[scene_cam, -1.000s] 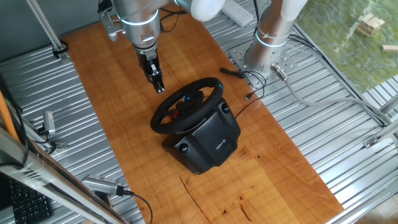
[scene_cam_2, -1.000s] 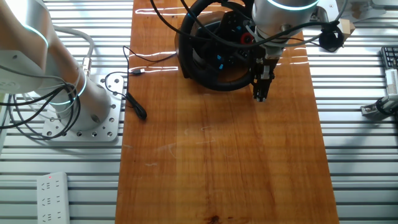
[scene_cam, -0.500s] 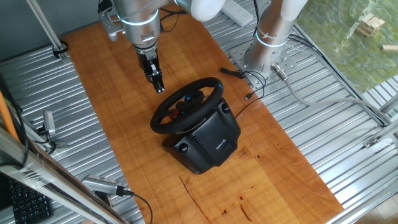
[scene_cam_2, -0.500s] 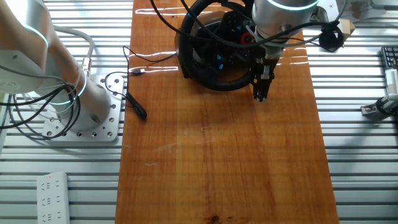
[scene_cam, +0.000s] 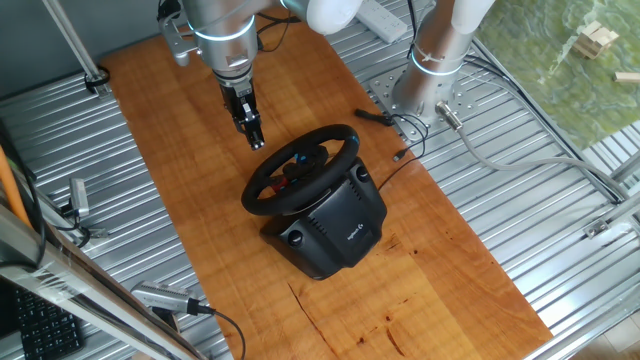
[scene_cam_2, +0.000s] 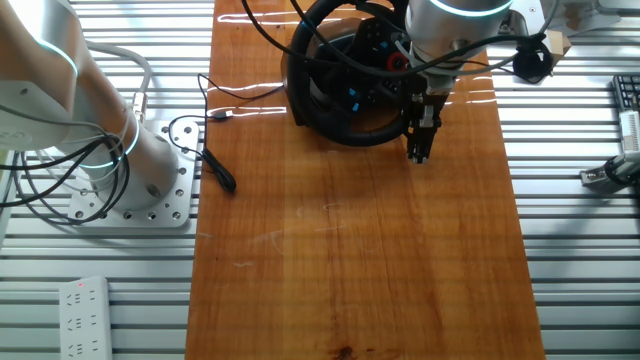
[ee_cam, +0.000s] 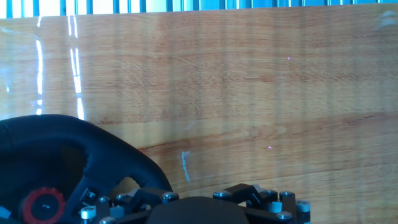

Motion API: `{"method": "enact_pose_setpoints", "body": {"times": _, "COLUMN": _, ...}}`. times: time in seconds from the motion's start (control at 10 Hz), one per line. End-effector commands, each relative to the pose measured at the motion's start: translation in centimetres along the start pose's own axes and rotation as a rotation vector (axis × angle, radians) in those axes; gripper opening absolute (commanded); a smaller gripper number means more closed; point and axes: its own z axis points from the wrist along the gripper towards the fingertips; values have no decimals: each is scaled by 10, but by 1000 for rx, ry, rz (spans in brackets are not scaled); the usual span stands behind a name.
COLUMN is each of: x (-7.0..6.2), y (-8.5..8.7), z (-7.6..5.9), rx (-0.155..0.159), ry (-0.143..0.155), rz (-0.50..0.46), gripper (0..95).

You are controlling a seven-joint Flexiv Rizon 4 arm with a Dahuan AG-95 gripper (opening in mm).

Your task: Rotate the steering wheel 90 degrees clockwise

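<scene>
Glossy wooden board (scene_cam: pixel 200 180), ribbed metal table (scene_cam: pixel 520 190)

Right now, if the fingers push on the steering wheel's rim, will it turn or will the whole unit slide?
The steering wheel probably turns: its rim looks rigid and sits on a boxy base. That base looks heavy and broad, so tipping seems unlikely. On the smooth wooden board it might slide slightly.
</scene>
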Motion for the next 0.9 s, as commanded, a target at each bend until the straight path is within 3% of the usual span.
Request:
{"method": "enact_pose_setpoints", "body": {"times": 0.1, "x": 0, "y": 0, "z": 0, "rx": -34, "ry": 26, "rz": -221, "gripper": 0}}
{"method": "enact_pose_setpoints", "body": {"times": 0.9, "x": -2, "y": 3, "z": -6, "rx": -25, "ry": 39, "rz": -218, "gripper": 0}}
